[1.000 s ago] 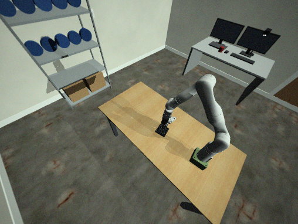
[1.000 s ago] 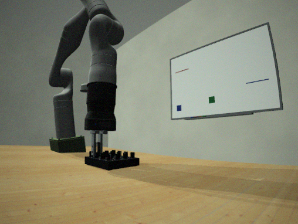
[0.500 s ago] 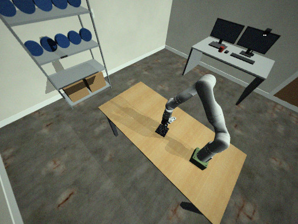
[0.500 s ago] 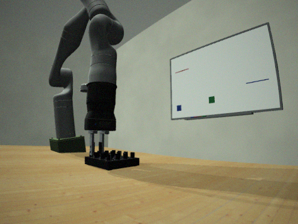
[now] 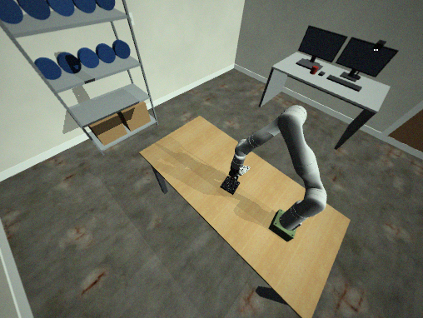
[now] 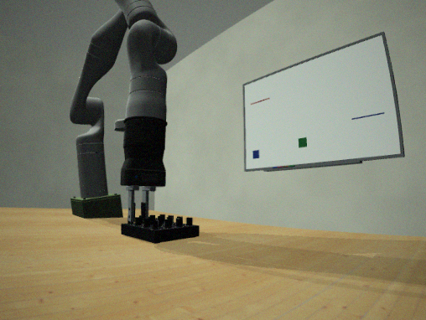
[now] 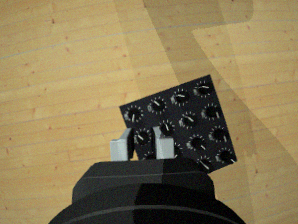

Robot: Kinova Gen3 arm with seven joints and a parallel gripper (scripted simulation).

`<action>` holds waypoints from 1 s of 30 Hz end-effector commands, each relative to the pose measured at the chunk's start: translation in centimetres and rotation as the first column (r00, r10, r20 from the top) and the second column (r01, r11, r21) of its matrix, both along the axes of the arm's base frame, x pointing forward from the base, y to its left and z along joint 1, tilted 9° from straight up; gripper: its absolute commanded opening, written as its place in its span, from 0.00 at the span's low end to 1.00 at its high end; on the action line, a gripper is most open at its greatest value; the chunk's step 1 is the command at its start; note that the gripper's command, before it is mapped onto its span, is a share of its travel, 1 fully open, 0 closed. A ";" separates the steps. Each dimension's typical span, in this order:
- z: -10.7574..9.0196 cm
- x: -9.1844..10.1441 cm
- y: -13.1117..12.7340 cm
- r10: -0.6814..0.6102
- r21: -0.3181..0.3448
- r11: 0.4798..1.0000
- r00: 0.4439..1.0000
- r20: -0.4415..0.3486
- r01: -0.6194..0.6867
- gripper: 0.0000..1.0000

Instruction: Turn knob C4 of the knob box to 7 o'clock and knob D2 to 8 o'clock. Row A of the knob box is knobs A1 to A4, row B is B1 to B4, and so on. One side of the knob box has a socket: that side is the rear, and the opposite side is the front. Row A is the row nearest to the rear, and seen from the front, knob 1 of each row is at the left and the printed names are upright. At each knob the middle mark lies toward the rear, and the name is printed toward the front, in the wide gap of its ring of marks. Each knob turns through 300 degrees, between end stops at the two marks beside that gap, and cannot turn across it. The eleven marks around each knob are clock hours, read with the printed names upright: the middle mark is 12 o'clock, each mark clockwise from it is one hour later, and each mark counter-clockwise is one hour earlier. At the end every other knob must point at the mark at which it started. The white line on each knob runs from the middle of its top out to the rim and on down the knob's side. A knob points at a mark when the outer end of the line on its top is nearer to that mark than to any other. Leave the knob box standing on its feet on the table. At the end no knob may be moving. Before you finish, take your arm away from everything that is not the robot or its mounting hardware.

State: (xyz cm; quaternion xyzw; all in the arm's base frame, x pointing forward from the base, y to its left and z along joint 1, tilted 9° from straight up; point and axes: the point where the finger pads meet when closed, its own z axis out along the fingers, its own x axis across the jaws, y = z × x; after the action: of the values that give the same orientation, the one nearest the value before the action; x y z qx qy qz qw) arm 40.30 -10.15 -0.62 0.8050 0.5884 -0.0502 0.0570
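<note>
The black knob box (image 5: 230,184) (image 6: 159,232) (image 7: 193,128) stands on its feet on the wooden table (image 5: 187,137) (image 6: 210,276) (image 7: 67,43). My gripper (image 5: 234,176) (image 6: 138,214) (image 7: 142,138) points straight down over the box's edge nearest the arm. Its two fingers stand either side of a knob (image 7: 143,136), second along that edge line. There is a small gap on each side, so the gripper is open. The printed names are too small to read, but the white lines show in the wrist view. The gripper body hides the box's near corner in the wrist view.
The arm's green base (image 5: 284,226) (image 6: 96,206) is on the same table, behind the box. A shelf rack (image 5: 104,104) and a desk with monitors (image 5: 333,79) stand away from the table. A whiteboard (image 6: 323,105) hangs on the wall.
</note>
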 end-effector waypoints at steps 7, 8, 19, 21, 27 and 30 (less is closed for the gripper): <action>1.9 0.1 0.3 0.000 0.000 1.000 1.000 0.004 0.000 0.46; 2.2 0.1 0.3 0.000 0.000 1.000 1.000 0.004 0.000 0.46; 3.7 0.2 0.6 0.000 0.000 1.000 1.000 0.004 0.000 0.46; 3.7 0.2 0.6 0.000 0.000 1.000 1.000 0.004 0.000 0.46; 3.7 0.2 0.6 0.000 0.000 1.000 1.000 0.004 0.000 0.46; 3.7 0.2 0.6 0.000 0.000 1.000 1.000 0.004 0.000 0.46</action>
State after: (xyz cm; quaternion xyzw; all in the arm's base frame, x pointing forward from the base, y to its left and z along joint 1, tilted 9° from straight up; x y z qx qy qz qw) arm 40.40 -9.59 3.05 0.8050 0.5884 -0.0496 0.0575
